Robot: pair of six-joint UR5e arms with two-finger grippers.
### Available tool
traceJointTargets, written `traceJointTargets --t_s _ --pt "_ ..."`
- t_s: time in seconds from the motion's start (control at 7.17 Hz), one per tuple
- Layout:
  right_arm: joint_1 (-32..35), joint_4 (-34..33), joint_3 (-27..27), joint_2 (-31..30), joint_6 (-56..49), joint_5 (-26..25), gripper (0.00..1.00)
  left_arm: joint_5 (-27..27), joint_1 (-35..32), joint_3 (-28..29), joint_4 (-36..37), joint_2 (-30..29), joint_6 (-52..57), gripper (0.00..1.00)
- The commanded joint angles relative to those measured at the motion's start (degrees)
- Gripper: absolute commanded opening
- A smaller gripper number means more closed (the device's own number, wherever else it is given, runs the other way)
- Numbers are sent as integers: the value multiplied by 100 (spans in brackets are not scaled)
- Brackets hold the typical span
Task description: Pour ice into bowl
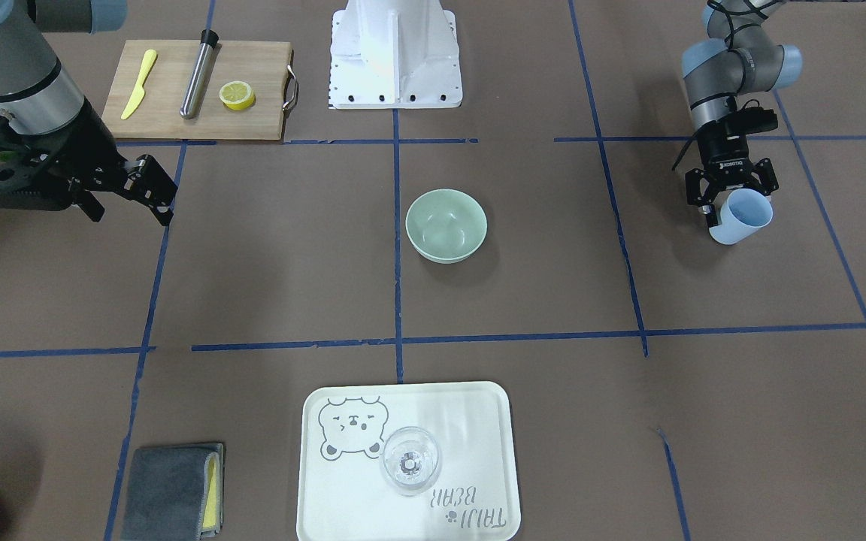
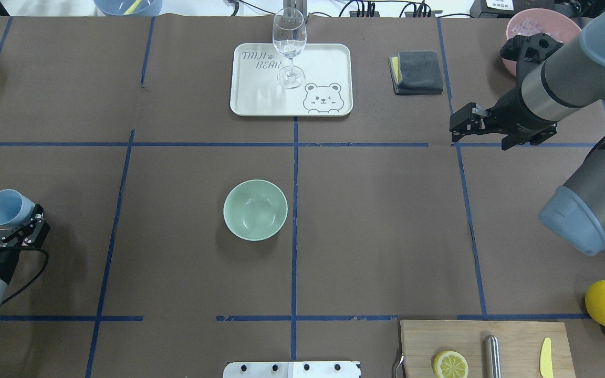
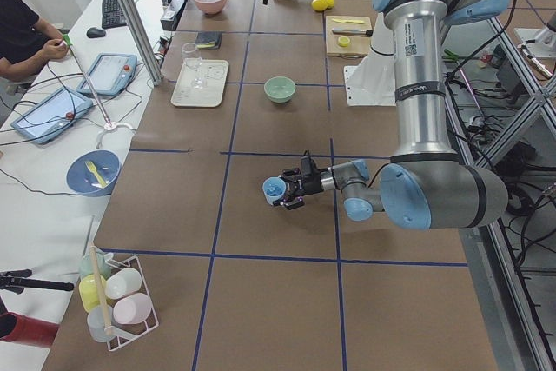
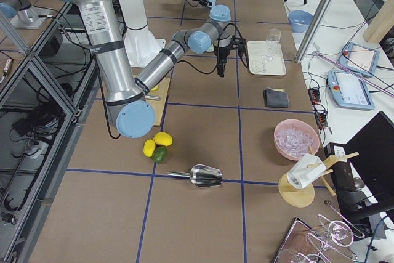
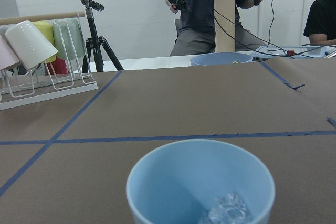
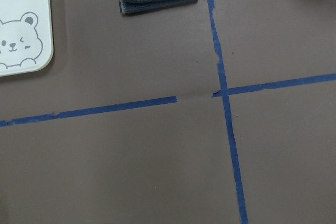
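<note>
The pale mint-green bowl (image 2: 255, 210) stands empty at the table's middle; it also shows in the front-facing view (image 1: 446, 225). My left gripper (image 2: 7, 224) is open around a light blue cup (image 2: 4, 207) near the table's left edge, well apart from the bowl. The cup (image 1: 741, 216) is upright. In the left wrist view a few clear ice cubes (image 5: 226, 211) lie inside the cup (image 5: 199, 182). My right gripper (image 2: 483, 137) hangs open and empty above the table at the far right, fingers pointing down (image 1: 128, 207).
A pink container (image 2: 536, 26) of ice stands at the far right corner, a grey cloth (image 2: 415, 71) beside it. A wine glass (image 2: 289, 47) stands on the white bear tray (image 2: 329, 63). A cutting board (image 2: 512, 336) with a lemon half, metal rod and yellow knife lies near right.
</note>
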Motion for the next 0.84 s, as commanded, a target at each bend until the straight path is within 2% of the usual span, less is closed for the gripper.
traceJointTargets --t_s 0.0,0.14,0.28,0.42,0.56,0.7 --pt "-16 0 -27 33 0 0 100 -2 -41 89 7 -86 59 90" --pt "-25 0 -45 68 0 0 100 -2 -50 282 -2 -199 60 90" --pt "-34 -9 -45 94 0 0 100 -19 -76 284 -2 -261 68 61" --pt "-77 -9 -53 112 0 0 100 -245 -128 275 -63 -253 251 22" --pt "-86 -9 -62 112 0 0 100 -456 -355 275 -838 -253 932 0" --pt "-95 -9 -54 130 0 -9 100 -624 -488 249 -1620 -270 1948 0"
